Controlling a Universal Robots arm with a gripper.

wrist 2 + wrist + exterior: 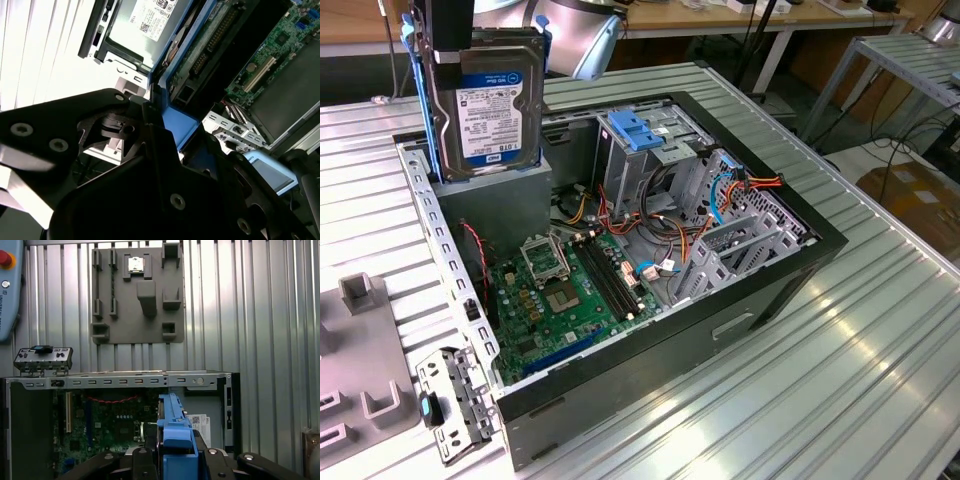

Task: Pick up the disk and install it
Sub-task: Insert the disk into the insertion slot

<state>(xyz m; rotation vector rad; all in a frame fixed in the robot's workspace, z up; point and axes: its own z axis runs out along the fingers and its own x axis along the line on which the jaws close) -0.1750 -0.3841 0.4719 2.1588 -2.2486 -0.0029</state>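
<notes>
Ribbed metal counter point(840, 380) carries an open computer case point(770, 290), with workbenches and loose cables in the background behind it. At the exterior view's far left the pincer point(452, 48) hangs from the frame's top edge, most of it cut off, and is clamped on the upper end of the disk point(492, 100). The disk stands upright in the air, label outward, blue rails on both sides. Its lower edge is hidden against the grey power supply box point(495, 205) — touching or just above, I cannot tell.

In the first wrist view the disk's blue rail point(175, 432) shows edge-on between dark pincer parts.

Inside the case lie a green motherboard point(560, 290), tangled coloured wires point(620, 225) and a metal drive cage point(625, 175) with a blue bracket point(635, 130) on top.

Near left on the counter sit a grey fixture plate point(360, 350), partly cut off, and a small metal bracket point(455, 400).
</notes>
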